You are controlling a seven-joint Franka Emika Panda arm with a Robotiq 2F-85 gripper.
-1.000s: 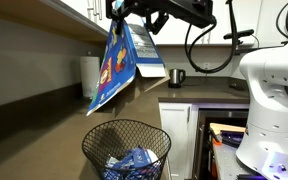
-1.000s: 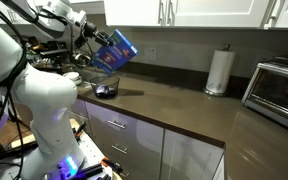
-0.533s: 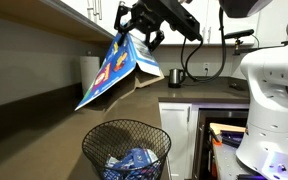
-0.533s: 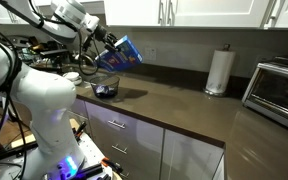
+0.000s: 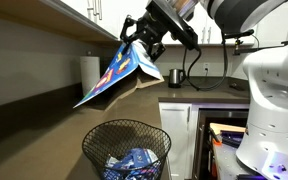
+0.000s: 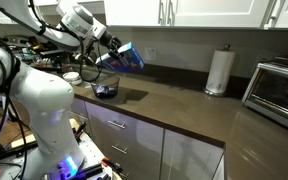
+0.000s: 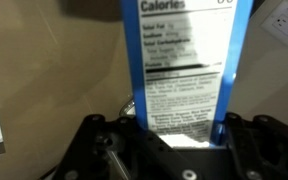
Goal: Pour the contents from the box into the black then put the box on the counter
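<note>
My gripper is part open around the top end of the blue box, holding it in the air with its open end slanting down toward the left, above the counter. In an exterior view the box hangs at a slant above the counter's end. The wrist view shows the box's white nutrition panel clamped between my fingers. The black mesh wastebasket stands on the counter below, with small blue packets inside.
A paper towel roll and a toaster oven stand further along the counter. The dark wastebasket sits near the counter's end. A metal kettle is on the counter by white cabinets. The robot base stands close by.
The box has swung up from a steep downward tilt to a flatter slant and shifted toward the counter. My grip on it is unchanged.
</note>
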